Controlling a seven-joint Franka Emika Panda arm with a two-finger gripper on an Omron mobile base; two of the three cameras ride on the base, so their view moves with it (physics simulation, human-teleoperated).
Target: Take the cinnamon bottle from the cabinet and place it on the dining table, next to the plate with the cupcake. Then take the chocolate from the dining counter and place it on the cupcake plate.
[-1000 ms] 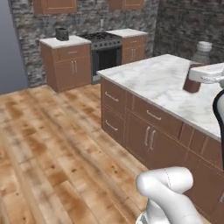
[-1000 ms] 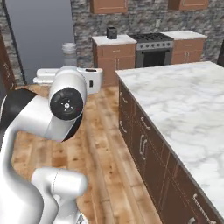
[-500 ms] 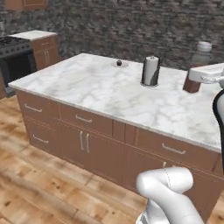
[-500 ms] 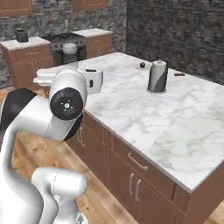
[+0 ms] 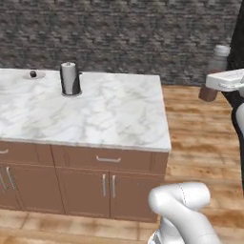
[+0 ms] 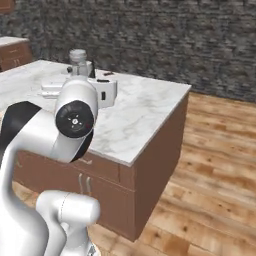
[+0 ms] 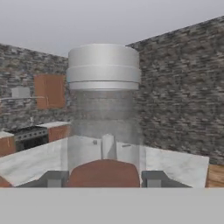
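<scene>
Motion was all in my base: the stove dropped out of the base views and the marble counter (image 5: 95, 114) with its paper towel roll (image 5: 69, 78) came square ahead. My claw (image 7: 104, 178) was clenched around the cinnamon bottle (image 7: 104, 98), held upright in the air; delivery was presumably under way.

In the hand view the cinnamon bottle (image 7: 104, 109) hides the gap between the fingertips (image 7: 53, 178), and its base is cut off below. The small dark item (image 5: 33, 74) on the counter (image 5: 109, 114) is too small to tell; the counter's left end runs past the frame.
</scene>
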